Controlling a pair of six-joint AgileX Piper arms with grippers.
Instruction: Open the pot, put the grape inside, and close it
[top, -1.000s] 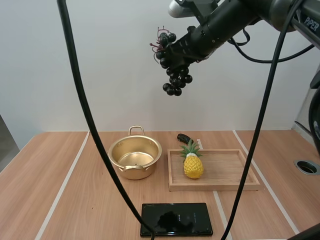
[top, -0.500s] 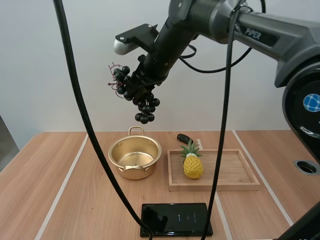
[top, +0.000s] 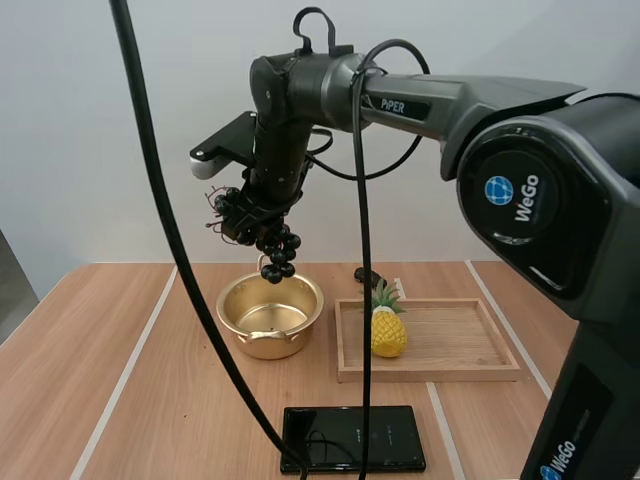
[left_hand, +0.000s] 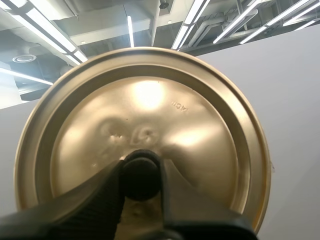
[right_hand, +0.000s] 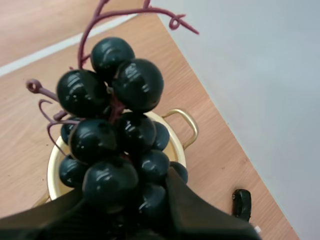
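The golden pot (top: 270, 315) stands open on the table, left of the wooden tray (top: 455, 345). My right gripper (top: 243, 215) is shut on a bunch of dark grapes (top: 268, 245) that hangs just above the pot's far rim. In the right wrist view the grapes (right_hand: 112, 145) sit pinched between the fingers, with the pot (right_hand: 177, 137) directly below them. My left gripper (left_hand: 140, 175) is shut on the black knob (left_hand: 141, 171) of the golden lid (left_hand: 145, 125), held up in the air.
A toy pineapple (top: 386, 322) stands at the left end of the tray. A black phone (top: 352, 438) lies near the table's front edge. A small black object (top: 368, 276) lies behind the tray.
My right arm has swung left and down with the grapes, from high at the right to just above the pot.
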